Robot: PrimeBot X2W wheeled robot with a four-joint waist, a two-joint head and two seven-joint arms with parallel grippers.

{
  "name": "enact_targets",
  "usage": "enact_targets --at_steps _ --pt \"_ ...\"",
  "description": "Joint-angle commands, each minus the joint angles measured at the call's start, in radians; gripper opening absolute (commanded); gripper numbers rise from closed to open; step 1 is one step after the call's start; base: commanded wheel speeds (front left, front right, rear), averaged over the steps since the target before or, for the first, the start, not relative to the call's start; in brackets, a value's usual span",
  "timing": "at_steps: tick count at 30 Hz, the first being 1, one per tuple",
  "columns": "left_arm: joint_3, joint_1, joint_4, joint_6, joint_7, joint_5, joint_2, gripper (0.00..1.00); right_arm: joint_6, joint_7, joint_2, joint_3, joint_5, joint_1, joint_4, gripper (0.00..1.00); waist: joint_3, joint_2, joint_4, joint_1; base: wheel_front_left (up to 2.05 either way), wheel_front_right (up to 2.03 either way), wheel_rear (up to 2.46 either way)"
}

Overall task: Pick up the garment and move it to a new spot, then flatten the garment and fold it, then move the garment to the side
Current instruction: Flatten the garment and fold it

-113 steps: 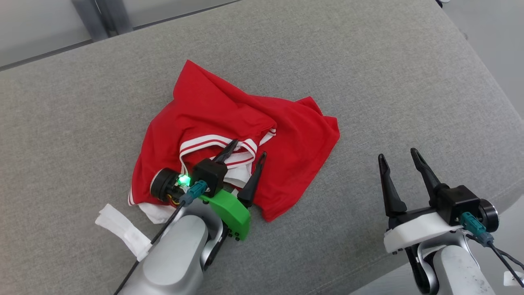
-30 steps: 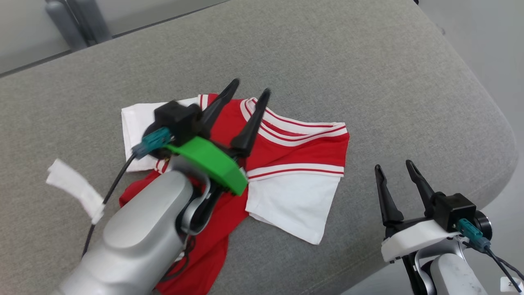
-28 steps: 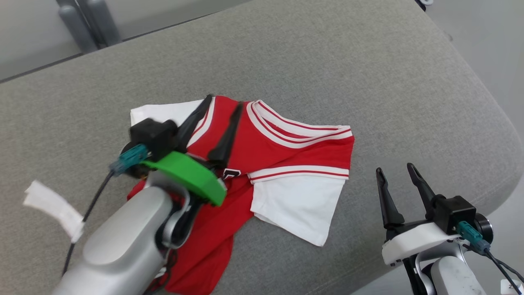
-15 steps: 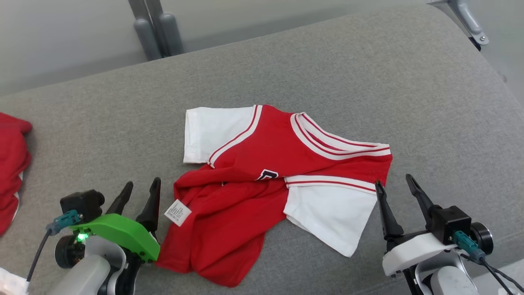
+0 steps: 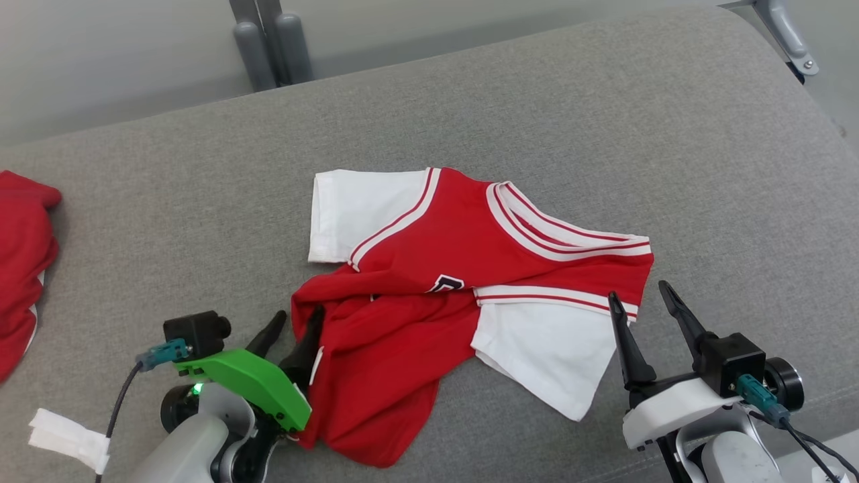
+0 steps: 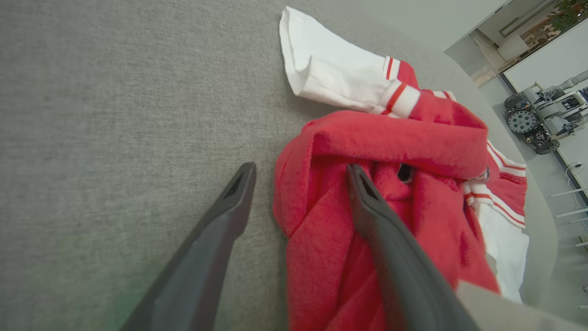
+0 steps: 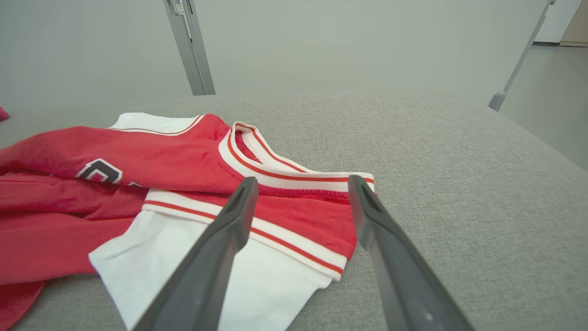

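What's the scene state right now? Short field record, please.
surface: grey cushion
garment: red and white jersey, collar and both white sleeves showing, lower body bunched up; not flat, not folded
left gripper: open, one finger over the cushion, the other over the bunched red fabric
right gripper: open, at the jersey's nearest shoulder corner; contact unclear
other: second red garment at the left edge of the head view
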Motion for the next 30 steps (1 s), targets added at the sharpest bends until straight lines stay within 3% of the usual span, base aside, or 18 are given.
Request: enact_targets --at_steps 1,2,3,5,13,18,26,27,28,29,30 --pt "-0.009 -0.013 0.016 -0.016 0.012 -0.001 -0.006 1.0 0.0 -0.001 -0.004 -0.001 -0.003 -0.009 0.0 1.0 0.006 0.0 -0.011 0.0 0.0 0.0 0.0" --pt "-0.017 -0.015 0.026 -0.029 0.025 -0.005 -0.013 1.0 0.0 -0.001 -0.003 -0.002 -0.002 -0.01 0.0 1.0 0.008 0.0 -0.016 0.0 0.0 0.0 0.0" --pt "-0.02 -0.016 0.035 -0.035 0.034 -0.013 -0.018 0.91 0.0 -0.001 -0.003 -0.003 -0.002 -0.01 0.0 1.0 0.01 0.0 -0.02 0.0 0.0 0.0 0.0" --pt "-0.028 -0.018 0.054 -0.046 0.049 -0.015 -0.023 0.0 0.0 -0.001 -0.003 -0.006 0.0 -0.01 -0.001 1.0 0.013 0.0 -0.027 0.0 0.0 0.0 0.0" --pt "0.027 -0.078 0.035 -0.049 -0.018 -0.002 0.024 0.0 0.0 -0.001 -0.001 -0.015 0.006 -0.004 -0.004 1.0 0.018 0.0 -0.041 0.0 0.0 0.0 0.0" --pt "0.066 -0.191 0.006 0.02 -0.034 0.047 0.08 0.0 0.0 0.0 0.0 -0.013 0.012 -0.018 -0.004 1.0 0.028 0.0 -0.043 0.0 0.0 0.0 0.0" --pt "0.006 -0.369 0.132 0.089 0.087 0.163 0.141 0.0 0.0 0.0 0.0 0.01 0.036 -0.048 0.004 1.0 0.054 0.0 -0.09 0.0 0.0 0.0 0.0" --pt "-0.003 -0.378 0.153 0.091 0.093 0.174 0.14 0.11 0.0 0.0 0.0 0.009 0.037 -0.048 0.004 1.0 0.056 0.0 -0.094 0.0 0.0 0.0 0.0" --pt "-0.01 -0.387 0.182 0.088 0.095 0.183 0.135 0.47 0.0 0.0 0.0 0.007 0.037 -0.045 0.004 1.0 0.058 0.0 -0.099 0.0 0.0 0.0 0.0" --pt "-0.008 -0.392 0.204 0.086 0.09 0.184 0.132 1.0 0.0 0.0 0.0 0.006 0.039 -0.043 0.004 1.0 0.059 0.0 -0.102 0.0 0.0 0.0 0.0" --pt "-0.008 -0.394 0.226 0.087 0.075 0.189 0.131 1.0 0.0 0.0 0.0 0.005 0.041 -0.039 0.005 1.0 0.059 0.0 -0.107 0.0 0.0 0.0 0.0"
